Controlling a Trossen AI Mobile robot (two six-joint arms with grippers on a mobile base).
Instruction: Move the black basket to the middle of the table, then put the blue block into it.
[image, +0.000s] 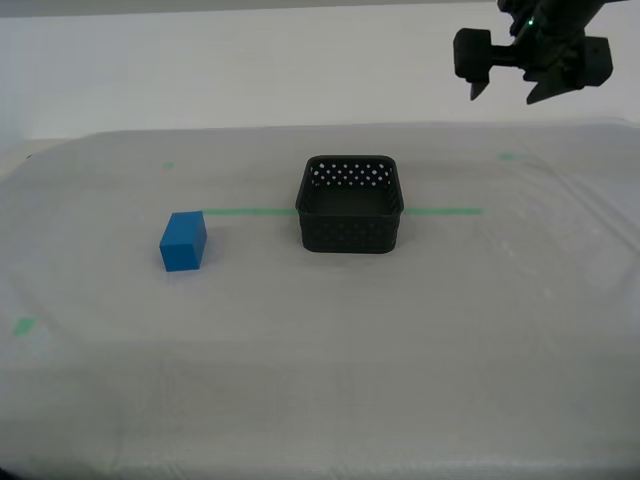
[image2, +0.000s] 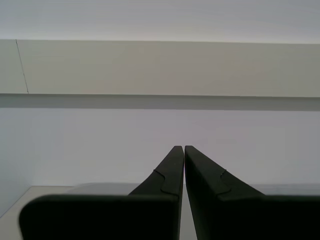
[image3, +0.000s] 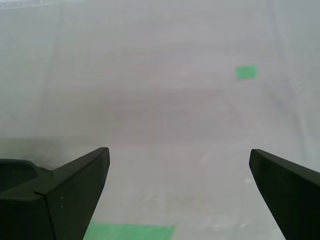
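Basket (image: 351, 204) sits mid-table, blue block (image: 183, 242) well apart.

The exterior view faces the table (image: 320, 380) from its front edge, the first wrist view looks down at its sheeting, the second at a wall.

No readable text, labels, brands or numbers on anything in view.
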